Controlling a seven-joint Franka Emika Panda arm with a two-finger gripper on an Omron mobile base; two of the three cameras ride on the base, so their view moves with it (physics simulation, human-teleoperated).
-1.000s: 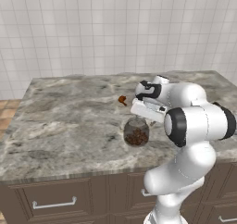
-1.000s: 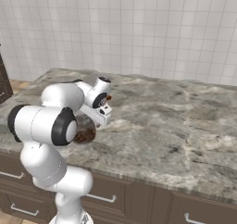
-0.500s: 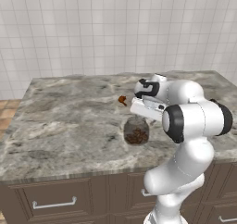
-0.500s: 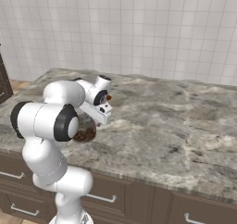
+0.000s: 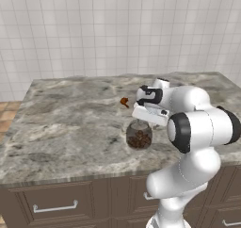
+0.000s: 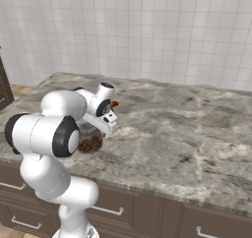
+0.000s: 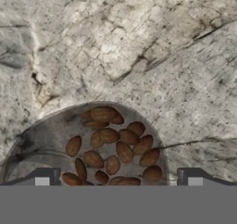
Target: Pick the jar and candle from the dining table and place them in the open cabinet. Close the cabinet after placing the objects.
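Note:
The jar (image 5: 139,137), clear glass with brown nut-like contents, stands on the marble dining table (image 5: 66,128) near its front edge. My gripper (image 5: 141,123) hangs right above it, pointing down, open. In the hand view the jar (image 7: 111,144) lies between and just beyond the two fingertips (image 7: 46,177), which stand wide apart on either side of it without touching it. The candle (image 5: 124,101) shows as a small red-brown and orange thing on the table to the left of the hand in the left base view, in full view; it also appears in the right base view as the candle (image 6: 114,104). The cabinet is out of view.
Dark brown drawer fronts (image 5: 52,206) with silver handles run below the table top. A white tiled wall (image 5: 94,34) rises behind the table. A dark brown wooden edge (image 6: 4,87) shows at the far left of the right base view.
The arm's elbow has shifted slightly. The hand has stayed over the jar, with its fingers a touch wider. Jar and candle have not moved.

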